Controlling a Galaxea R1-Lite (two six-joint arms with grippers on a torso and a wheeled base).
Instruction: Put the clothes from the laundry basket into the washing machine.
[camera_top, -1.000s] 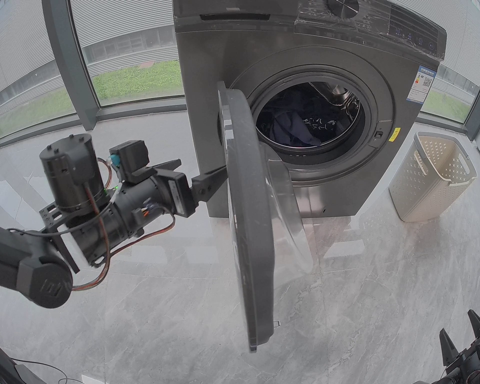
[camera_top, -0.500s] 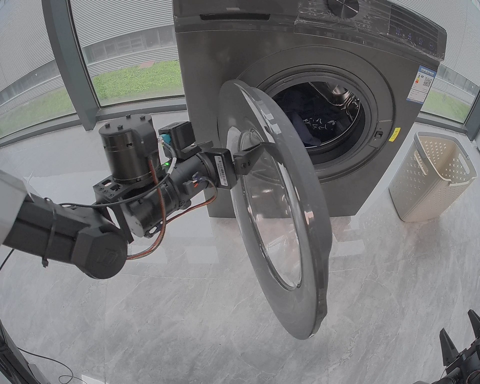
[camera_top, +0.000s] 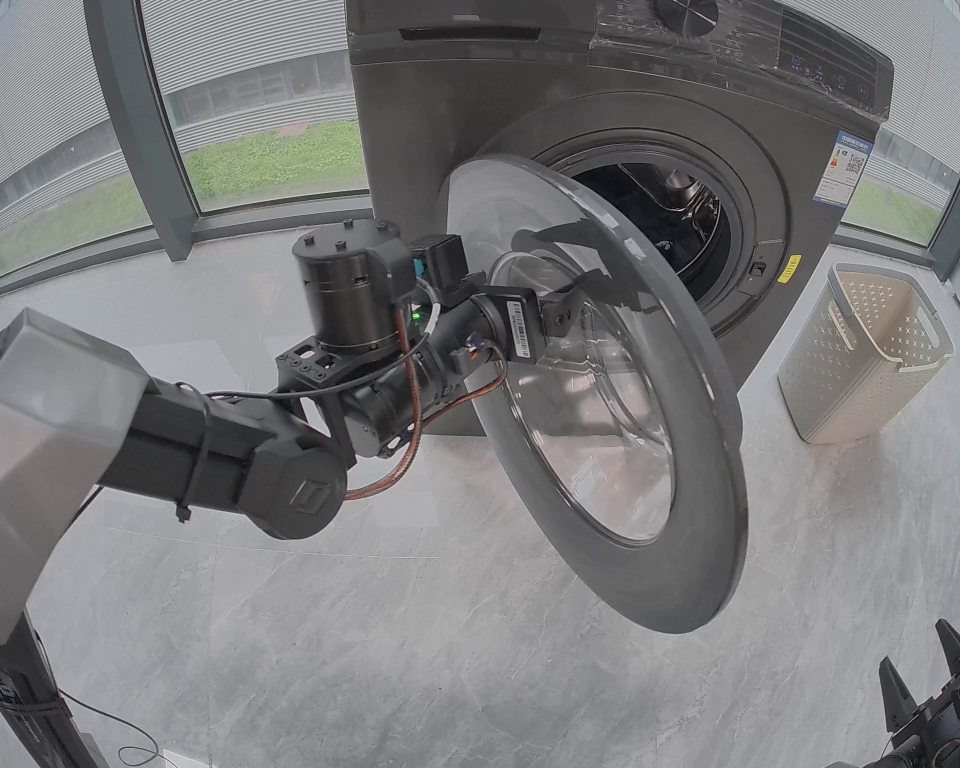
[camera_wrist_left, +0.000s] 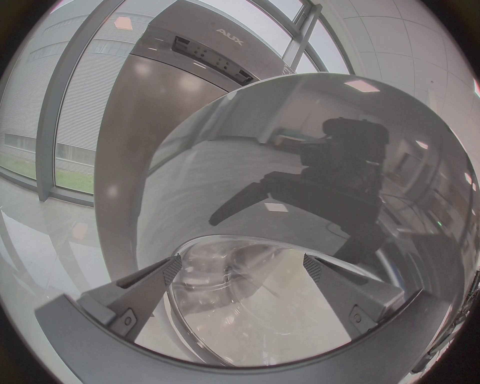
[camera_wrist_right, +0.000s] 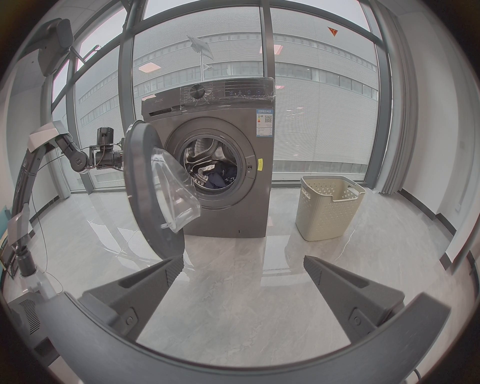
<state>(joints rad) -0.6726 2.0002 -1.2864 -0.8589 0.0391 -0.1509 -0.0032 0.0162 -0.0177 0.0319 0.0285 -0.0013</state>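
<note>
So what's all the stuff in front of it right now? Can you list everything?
Washing machine: one, dark grey, standing before the windows.
Door: one, round, grey rim with clear glass, hinged on the machine's left, standing partway open.
Clothes: a small heap, mostly dark blue, inside the machine.
Laundry basket: one, beige, on the floor to the machine's right, apart from it.
Floor: grey marble-look tiles, glossy.
Windows: large panes in dark frames, behind the machine.
Left pincer: one, dark grey, open, at the door's outer face.
Right pincer: one, dark grey, open, well above the floor on the robot's right.
</note>
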